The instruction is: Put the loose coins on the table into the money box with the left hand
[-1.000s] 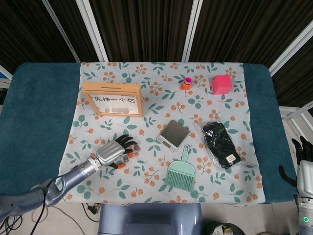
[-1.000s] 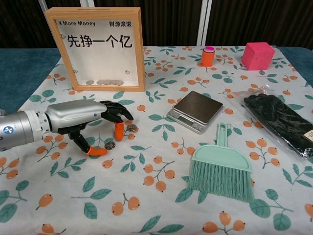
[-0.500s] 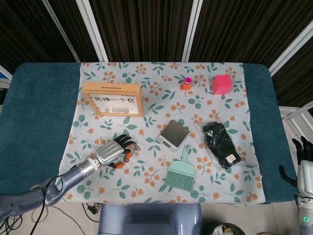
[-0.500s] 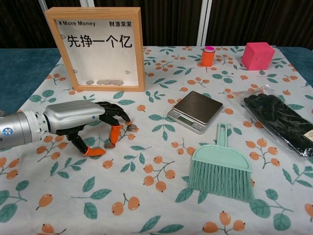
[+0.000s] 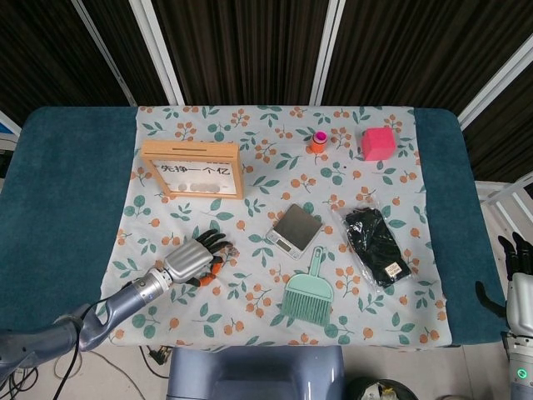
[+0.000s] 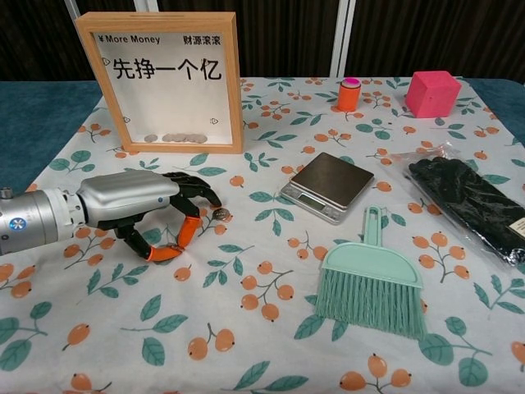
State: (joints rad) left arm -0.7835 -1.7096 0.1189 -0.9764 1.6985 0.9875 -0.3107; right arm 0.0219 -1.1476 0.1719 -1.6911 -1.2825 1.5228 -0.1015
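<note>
I see a matt printed cloth [image 6: 271, 345] over the table, and the money box [image 6: 164, 82] framed in pale smooth wood with a clear front pane. My left hand [image 6: 143, 209] has a satin silvery metal shell, black fingers and orange rubbery tips. The scale [image 6: 326, 185] top looks brushed metal; the brush [image 6: 373, 283] is mint plastic.

One wooden money box [image 6: 168, 80] | one loose coin visible on the cloth [image 6: 220, 213] | one digital scale [image 6: 327, 185] | one green brush [image 6: 373, 283] | one pink cube [image 6: 432, 93] | one orange bottle [image 6: 349, 93] | one black bagged bundle [image 6: 472, 201]
</note>
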